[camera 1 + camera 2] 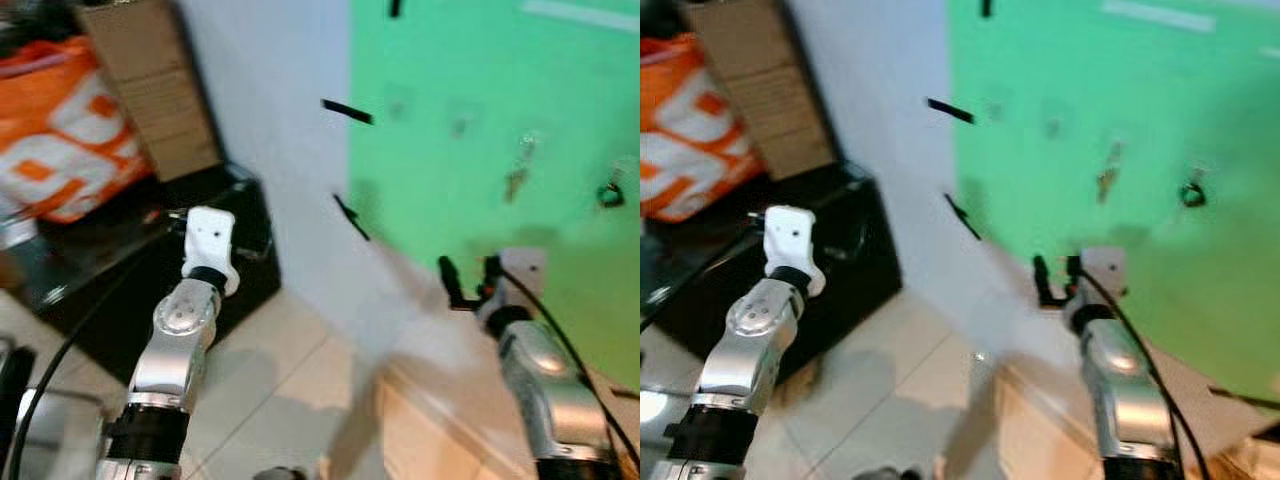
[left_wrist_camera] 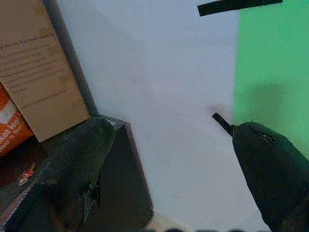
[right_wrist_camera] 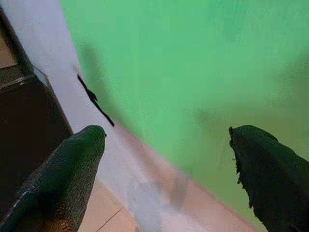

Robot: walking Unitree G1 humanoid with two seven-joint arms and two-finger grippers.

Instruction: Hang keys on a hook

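A blurred bunch of keys (image 1: pixel 517 172) hangs against the green wall (image 1: pixel 480 60). To its right hangs a small dark ring-shaped item (image 1: pixel 610 192). My right gripper (image 1: pixel 470 275) is raised in front of the green wall, below and left of the keys. It is open and holds nothing, with its fingers (image 3: pixel 72 174) spread wide in the right wrist view. My left gripper (image 2: pixel 171 130) is open too and empty. It points at the white wall (image 1: pixel 270 120) above a black cabinet (image 1: pixel 150 280).
Two short black strips (image 1: pixel 347 112) (image 1: pixel 351 217) sit where the white wall meets the green one. A cardboard box (image 1: pixel 150 85) and an orange and white bag (image 1: pixel 65 130) stand on the black cabinet at the left. A pale tiled floor (image 1: pixel 270 380) lies below.
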